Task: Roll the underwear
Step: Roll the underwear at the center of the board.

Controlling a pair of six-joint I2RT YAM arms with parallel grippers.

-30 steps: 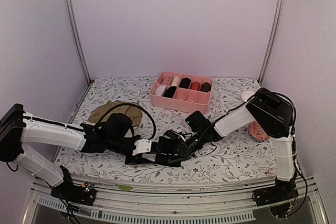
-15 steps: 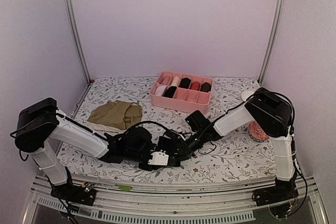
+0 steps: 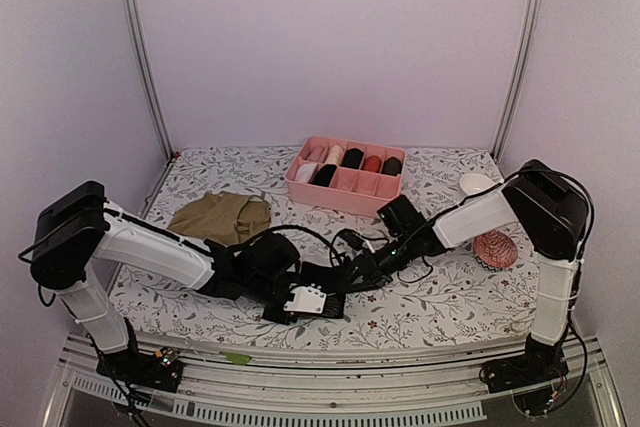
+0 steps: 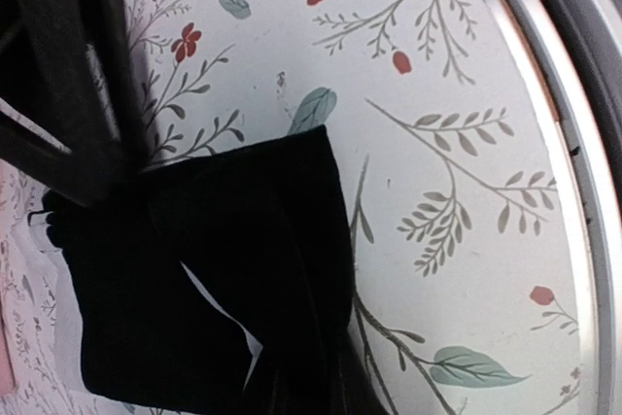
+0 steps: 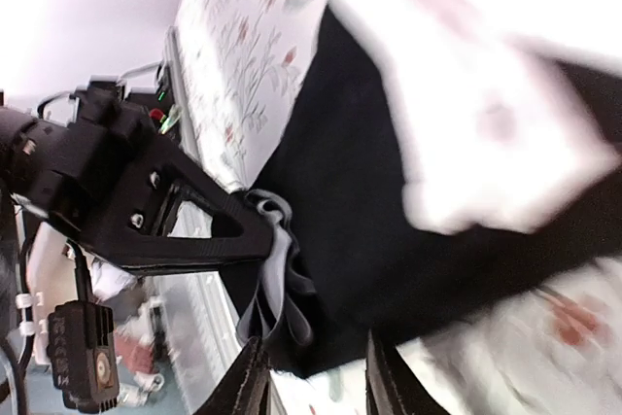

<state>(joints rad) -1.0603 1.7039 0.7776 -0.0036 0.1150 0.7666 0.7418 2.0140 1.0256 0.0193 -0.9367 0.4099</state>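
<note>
Black underwear [image 4: 224, 269] lies by the table [image 3: 440, 297] front edge, left gripper [image 5: 255, 225] pinched on its trim. Right gripper [image 5: 313, 376] has fingers apart at the cloth's edge. Risk: only 1 pinch, so the fold may sag and unroll. Olive underwear [image 3: 222, 217] lies behind, unrolled.

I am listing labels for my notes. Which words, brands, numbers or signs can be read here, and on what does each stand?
Nothing can be read.
Label on the small black module, right wrist view: too blurred to read.
On the pink box, the olive underwear and the black underwear: no text shows.
</note>
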